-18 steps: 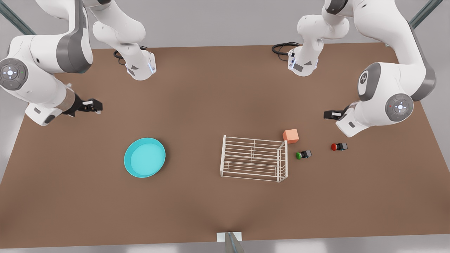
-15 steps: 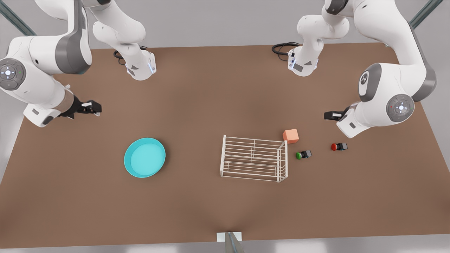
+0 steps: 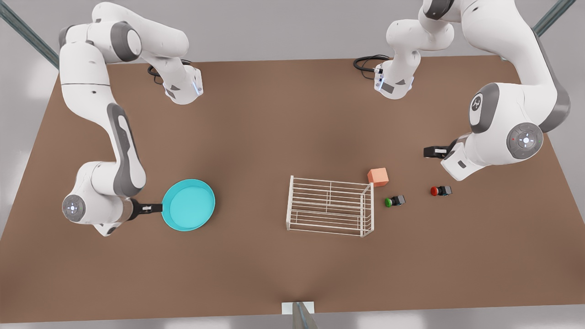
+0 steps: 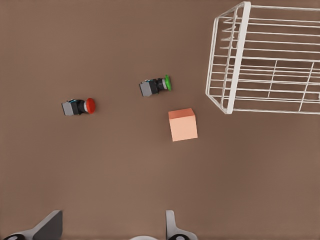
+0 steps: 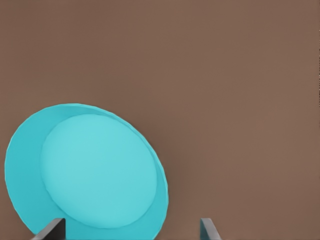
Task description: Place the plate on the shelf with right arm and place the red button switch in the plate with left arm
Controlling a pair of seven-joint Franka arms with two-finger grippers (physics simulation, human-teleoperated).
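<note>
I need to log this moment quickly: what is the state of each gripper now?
Left gripper: open, holding nothing, above the table near the red button switch.
Right gripper: open, holding nothing, at the plate rim.

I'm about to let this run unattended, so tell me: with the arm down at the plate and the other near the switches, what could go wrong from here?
Risks:
1. The right gripper, fingers open, sits at the very edge of the plate; a shallow rim grasp could slip.
2. The red button switch has a green-capped switch near it; the left gripper could pick wrongly.
3. The plate looks narrower than the shelf; off-centre placement may tip.
</note>
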